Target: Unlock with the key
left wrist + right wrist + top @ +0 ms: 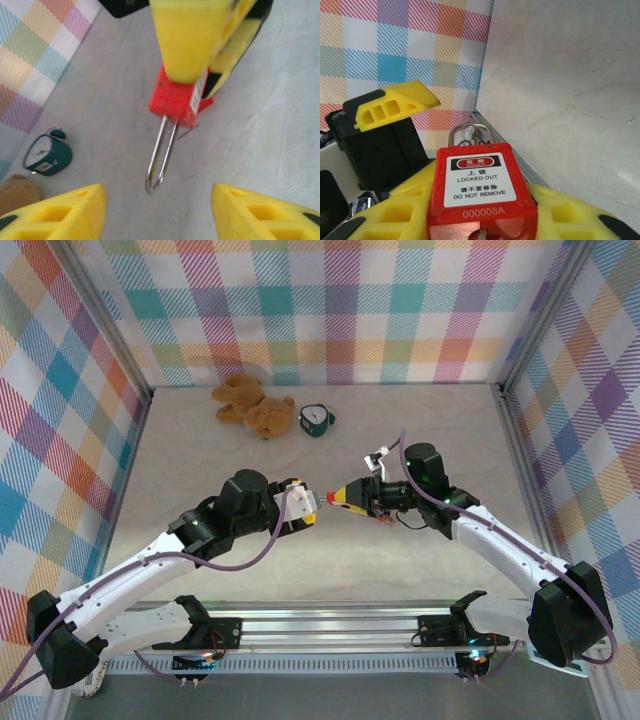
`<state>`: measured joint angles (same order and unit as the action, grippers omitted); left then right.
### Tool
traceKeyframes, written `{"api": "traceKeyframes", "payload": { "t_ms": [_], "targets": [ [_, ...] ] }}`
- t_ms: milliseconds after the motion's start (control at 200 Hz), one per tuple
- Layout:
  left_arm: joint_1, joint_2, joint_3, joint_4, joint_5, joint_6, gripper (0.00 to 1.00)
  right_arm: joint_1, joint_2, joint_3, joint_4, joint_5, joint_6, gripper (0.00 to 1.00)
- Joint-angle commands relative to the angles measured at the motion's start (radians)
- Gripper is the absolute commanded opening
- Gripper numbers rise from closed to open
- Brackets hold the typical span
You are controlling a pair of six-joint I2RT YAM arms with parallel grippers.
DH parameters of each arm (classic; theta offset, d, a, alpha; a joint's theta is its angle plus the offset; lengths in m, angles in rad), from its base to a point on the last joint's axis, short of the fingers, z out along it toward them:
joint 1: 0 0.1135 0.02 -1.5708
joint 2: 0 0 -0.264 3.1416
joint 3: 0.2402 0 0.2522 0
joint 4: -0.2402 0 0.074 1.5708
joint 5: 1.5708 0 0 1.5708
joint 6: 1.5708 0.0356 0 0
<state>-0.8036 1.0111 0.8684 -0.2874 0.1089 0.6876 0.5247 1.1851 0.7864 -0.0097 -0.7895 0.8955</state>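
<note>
The tabletop (pixel 200 470) is broad and pale, boxed on three sides by plaid walls (pixel 330 300). A metal rail (pixel 330 625) runs along the near edge, where the arms are bolted. Most of the surface lies bare, with open room left, right and toward the rail. The only clutter sits near the back wall, well apart from the work, save for a small red item on the table below the right gripper.

The left arm (pixel 150 565) sweeps in from its corner, elbow bowed outward, wrist turned toward the middle. The right arm (pixel 500 540) mirrors it from the other side. Their tips meet nose to nose near the centre of the tabletop, close together but apart.

A brown bear (pixel 253 405) lies at the back, with a small teal clock (pixel 317 420) just beside it on the right.

The left end effector (pixel 159 212) stands with its yellow fingers spread wide and nothing between them, aimed straight at the lock. The right end effector (pixel 342 497) is clamped on a red padlock (pixel 482 190), its fingers pressing the body from both sides, the white warning label facing its own camera.

The silver shackle (pixel 162 155) points out toward the left end effector, both legs running into the red body.

The key I cannot pick out; it is either too small or hidden.
</note>
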Motion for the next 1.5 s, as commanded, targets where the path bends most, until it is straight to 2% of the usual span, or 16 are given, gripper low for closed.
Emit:
{"api": "traceKeyframes", "payload": {
  "t_ms": [0,200,415,555,1235,1270,1340,1370,1440,1495],
  "targets": [
    [0.011,0.036,0.051,-0.034,0.107,-0.022,0.47,0.007,-0.019,0.033,-0.006,-0.04,-0.047,0.24],
    [0.02,0.068,0.065,-0.058,0.139,-0.019,0.37,0.009,-0.019,0.039,0.003,-0.042,-0.043,0.24],
    [0.033,0.068,0.059,-0.068,0.149,-0.017,0.1,0.009,-0.033,0.027,0.023,-0.033,-0.042,0.23],
    [0.05,0.047,0.045,-0.066,0.162,-0.016,0.0,0.009,-0.04,0.018,0.034,-0.028,-0.035,0.23],
    [0.098,-0.052,0.035,-0.193,0.116,0.029,0.0,0.001,-0.058,0.013,-0.006,0.004,-0.057,0.2],
    [0.098,-0.056,0.035,-0.2,0.104,0.03,0.07,0.001,-0.058,0.012,-0.007,0.003,-0.056,0.2],
    [0.098,-0.068,0.044,-0.211,0.082,0.03,0.43,0.002,-0.053,0.017,-0.009,-0.003,-0.057,0.2],
    [0.098,-0.072,0.05,-0.209,0.076,0.029,0.56,0.003,-0.052,0.019,-0.012,-0.005,-0.061,0.2],
    [0.098,-0.069,0.078,-0.206,0.082,0.025,0.7,0.004,-0.047,0.022,-0.013,-0.004,-0.063,0.2],
    [0.096,-0.05,0.117,-0.209,0.11,0.016,0.76,0.01,-0.04,0.027,-0.013,-0.006,-0.066,0.2]
  ]
}}
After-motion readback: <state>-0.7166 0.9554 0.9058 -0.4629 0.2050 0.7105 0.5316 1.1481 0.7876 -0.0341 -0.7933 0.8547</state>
